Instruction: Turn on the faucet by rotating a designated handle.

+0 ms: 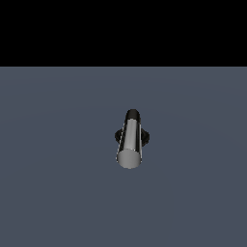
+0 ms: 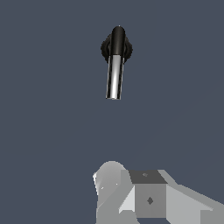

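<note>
Grey floor (image 1: 48, 193) fills the exterior view's left with nothing on it; I see no arm in that view at all. Near the middle stands the faucet (image 1: 131, 136), its black scalloped base (image 1: 144, 137) half hidden behind the handle (image 1: 130, 142), a shiny silver bar that points toward the camera with its flat round end foremost. Further right there is only more floor. From the wrist view the gripper (image 2: 146, 197) shows as pale blocky housing, well apart from the handle (image 2: 114, 76); only one of the fingertips shows, so I cannot tell whether they stand apart or together. I judge this the approach step, untouched so far. Next I must close in beside the bar's free end and push it sideways around the stem.
</note>
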`<state>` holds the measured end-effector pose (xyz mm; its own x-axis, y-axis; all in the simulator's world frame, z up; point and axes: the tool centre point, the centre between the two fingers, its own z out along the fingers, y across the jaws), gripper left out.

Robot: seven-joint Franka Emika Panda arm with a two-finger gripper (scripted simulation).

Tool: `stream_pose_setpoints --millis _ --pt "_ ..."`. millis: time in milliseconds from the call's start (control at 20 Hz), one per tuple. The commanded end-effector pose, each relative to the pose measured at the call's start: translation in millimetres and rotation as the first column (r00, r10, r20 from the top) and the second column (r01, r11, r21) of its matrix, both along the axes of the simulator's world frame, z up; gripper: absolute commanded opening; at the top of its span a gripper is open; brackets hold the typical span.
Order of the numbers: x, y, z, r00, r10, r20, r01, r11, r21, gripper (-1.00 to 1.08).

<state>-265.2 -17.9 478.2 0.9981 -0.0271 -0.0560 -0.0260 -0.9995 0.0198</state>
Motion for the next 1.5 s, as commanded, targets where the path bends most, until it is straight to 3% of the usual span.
stream_pose_setpoints --millis 0,600,1450 --pt "0 0 0 1.0 0.0 0.0 0.0 1.0 0.0 -1.0" --pt "6 5 -34 1.0 0.001 0.005 -0.001 1.0 0.002 -1.0" --pt "31 23 -162 1.0 0.005 0.024 -0.005 1.0 0.008 -1.0"
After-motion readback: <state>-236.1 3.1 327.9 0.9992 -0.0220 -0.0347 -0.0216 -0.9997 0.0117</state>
